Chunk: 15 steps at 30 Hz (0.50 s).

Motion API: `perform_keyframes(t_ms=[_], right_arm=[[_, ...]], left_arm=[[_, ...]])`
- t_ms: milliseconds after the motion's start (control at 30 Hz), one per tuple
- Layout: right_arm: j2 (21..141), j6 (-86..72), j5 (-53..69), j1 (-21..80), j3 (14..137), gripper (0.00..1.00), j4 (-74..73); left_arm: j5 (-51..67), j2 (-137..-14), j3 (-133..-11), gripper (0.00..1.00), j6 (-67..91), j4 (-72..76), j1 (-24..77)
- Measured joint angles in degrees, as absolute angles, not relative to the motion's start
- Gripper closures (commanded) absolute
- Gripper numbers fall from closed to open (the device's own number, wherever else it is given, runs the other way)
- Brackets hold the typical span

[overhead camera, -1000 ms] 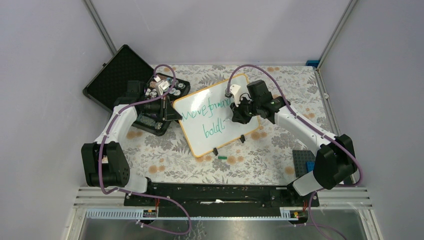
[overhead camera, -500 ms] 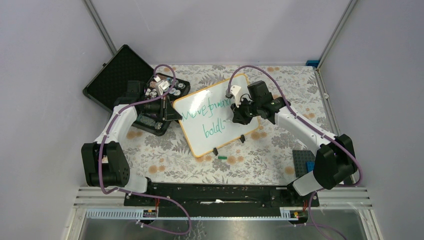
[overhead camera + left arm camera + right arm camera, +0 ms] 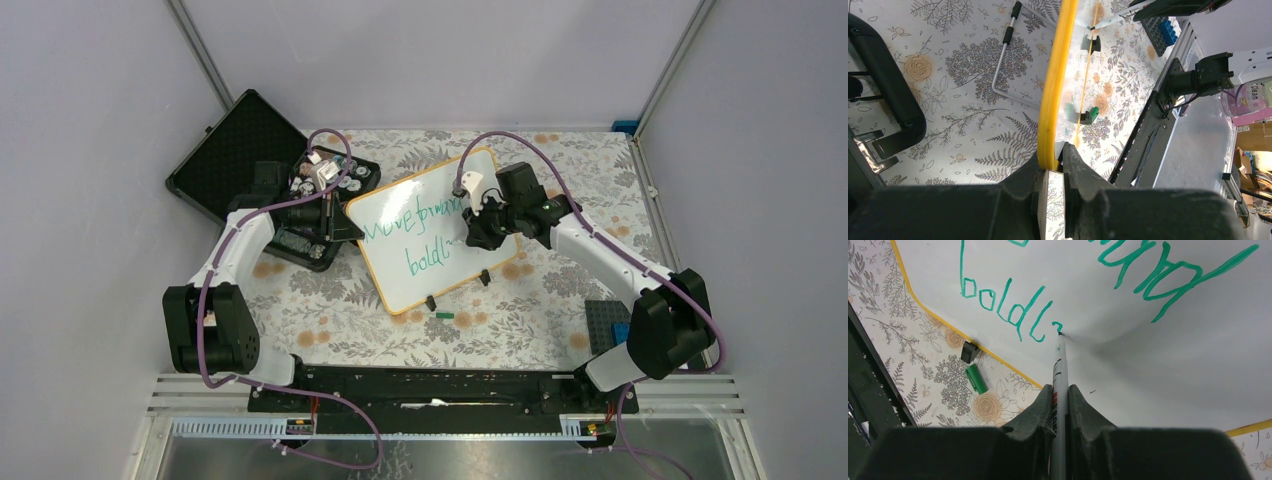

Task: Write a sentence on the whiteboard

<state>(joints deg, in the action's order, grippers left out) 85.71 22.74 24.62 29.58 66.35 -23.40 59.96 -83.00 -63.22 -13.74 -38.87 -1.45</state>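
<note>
The whiteboard (image 3: 440, 272), white with an orange-yellow rim (image 3: 1057, 75), stands tilted at mid-table. The sentence (image 3: 408, 228) is green handwriting in two lines; the lower line reads "boldl" (image 3: 1003, 305) followed by a small fresh stroke. My left gripper (image 3: 349, 232) (image 3: 1054, 162) is shut on the board's left rim. My right gripper (image 3: 472, 232) (image 3: 1060, 390) is shut on a white-barrelled marker (image 3: 1060, 365). The marker's tip touches the board just right of the last letter.
A green marker cap (image 3: 445, 314) (image 3: 976, 378) lies on the floral cloth below the board's two black clip feet (image 3: 431, 302). An open black case (image 3: 240, 150) and a tray of small items (image 3: 335, 180) sit at back left. A dark brick plate (image 3: 606, 322) lies at right.
My right gripper has shifted slightly down the board with the marker, adding a small stroke after "boldl". The left gripper and the board have not moved.
</note>
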Motion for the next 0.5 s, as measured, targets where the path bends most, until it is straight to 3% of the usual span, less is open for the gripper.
perform_keyframes(t_ms=[500], right_arm=[[85.71, 23.16, 23.42, 27.99, 68.40, 1.00, -24.77]], left_arm=[[59.96, -82.98, -63.22, 1.00, -13.72, -38.87, -1.45]])
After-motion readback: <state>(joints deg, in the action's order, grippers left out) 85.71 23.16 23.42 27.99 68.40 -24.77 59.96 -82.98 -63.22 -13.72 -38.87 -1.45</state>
